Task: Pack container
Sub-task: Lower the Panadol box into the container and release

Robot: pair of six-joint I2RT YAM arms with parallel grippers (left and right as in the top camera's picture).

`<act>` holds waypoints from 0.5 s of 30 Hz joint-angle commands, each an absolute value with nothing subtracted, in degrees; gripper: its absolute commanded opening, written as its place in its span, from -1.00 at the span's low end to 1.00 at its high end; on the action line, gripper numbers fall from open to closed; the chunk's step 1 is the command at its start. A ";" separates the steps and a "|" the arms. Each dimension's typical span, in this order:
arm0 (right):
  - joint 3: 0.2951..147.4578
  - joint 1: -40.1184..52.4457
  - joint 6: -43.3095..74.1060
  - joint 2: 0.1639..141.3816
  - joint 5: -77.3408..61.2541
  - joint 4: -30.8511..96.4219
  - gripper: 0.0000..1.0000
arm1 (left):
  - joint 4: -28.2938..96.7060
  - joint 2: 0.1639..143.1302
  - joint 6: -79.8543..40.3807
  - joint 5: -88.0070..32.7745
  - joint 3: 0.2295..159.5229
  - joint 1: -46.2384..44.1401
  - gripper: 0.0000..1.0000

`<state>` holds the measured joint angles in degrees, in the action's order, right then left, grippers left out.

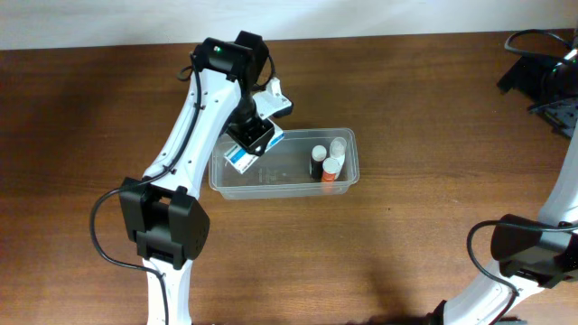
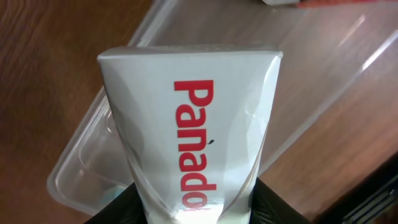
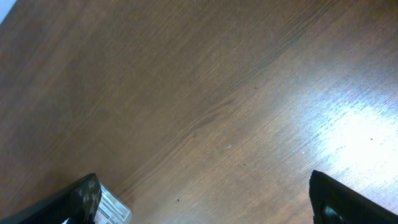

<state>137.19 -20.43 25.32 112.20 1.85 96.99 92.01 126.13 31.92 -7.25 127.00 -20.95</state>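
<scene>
Brown wooden table fills all three views. On it, near the middle, lies the clear plastic container with its long side running left to right. Three small bottles stand close together at its right end. The left gripper hangs over the left end of the container and its fingers are closed on a white box with red letters "Panado". The box points down toward the left corner of the container; I cannot tell if it touches the bottom. The right gripper is well apart from the container, above bare wood, with its fingers spread wide and nothing between them.
</scene>
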 commanded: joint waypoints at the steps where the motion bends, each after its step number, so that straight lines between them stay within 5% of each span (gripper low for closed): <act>1: 137.03 -20.23 25.30 110.93 1.74 97.32 0.97 | 92.25 126.54 41.15 -10.50 126.41 -20.91 -0.05; 15: 137.03 -20.23 25.30 110.93 1.74 97.32 0.97 | 84.42 126.61 50.92 -13.28 117.60 -20.86 -0.01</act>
<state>137.19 -20.43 25.28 112.20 1.85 96.99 85.65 126.13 48.34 -12.19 118.93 -20.95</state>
